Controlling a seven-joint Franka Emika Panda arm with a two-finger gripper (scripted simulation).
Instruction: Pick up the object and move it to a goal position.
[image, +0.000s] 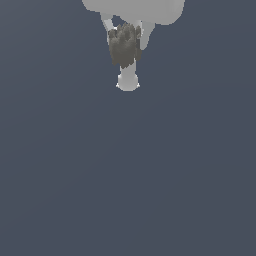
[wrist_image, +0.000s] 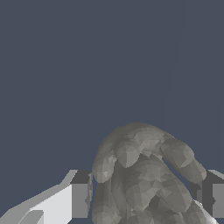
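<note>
The object (image: 124, 45) is a lumpy grey-brown, rock-like clump. It sits between the two white fingers of my gripper (image: 127, 44) at the top middle of the exterior view. The jaws are closed against its sides. In the wrist view the clump (wrist_image: 144, 175) fills the gap between the dark finger pads (wrist_image: 81, 199) of the gripper (wrist_image: 146, 199), and its rounded top pokes out past them. The gripper's white body (image: 132, 7) is cut off by the frame edge. I cannot tell how high the clump is above the floor.
A small pale rounded shape (image: 128, 81) shows just below the clump in the exterior view; what it is cannot be told. The rest of both views is a plain dark blue-grey surface (image: 128, 175).
</note>
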